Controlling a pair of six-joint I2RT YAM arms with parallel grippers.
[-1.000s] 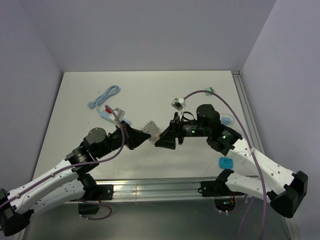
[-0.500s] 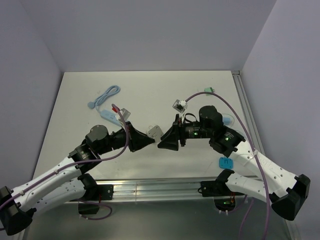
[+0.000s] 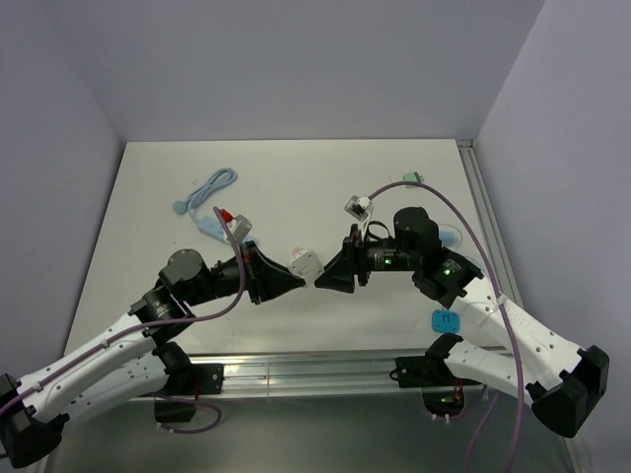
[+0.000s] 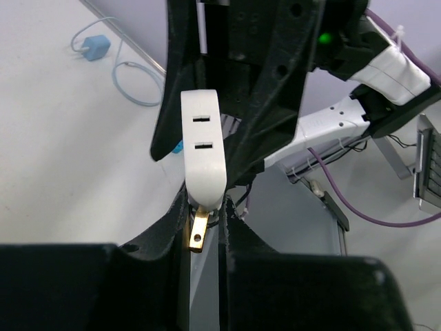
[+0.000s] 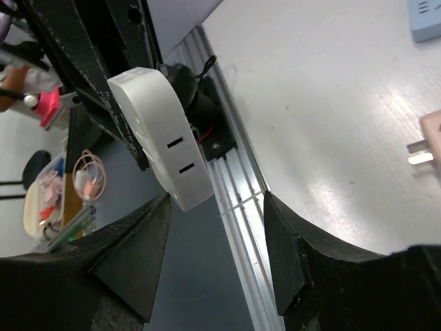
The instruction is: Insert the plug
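Left gripper point(image 3: 292, 274) is clamping the white plug point(image 3: 306, 264) at its pronged end. In the left wrist view a brass prong point(image 4: 198, 231) is showing between the nearly closed fingers point(image 4: 165, 238), and the plug's body is sticking out with its two slots facing the camera. The plug is being held up in the air above the near part of the counter point(image 3: 296, 177), midway between the two arms.

Right gripper point(image 3: 321, 279) is pointing at the left one, tip to tip. Its fingers point(image 5: 138, 255) are standing apart and not gripping anything. The plug's slotted end is sitting right at the mouth of that gap; can't tell if it's touching.

A beige plug point(image 5: 427, 141) with metal prongs is lying on the counter. A light blue cable point(image 3: 209, 185) is lying far left, well apart from both grippers.
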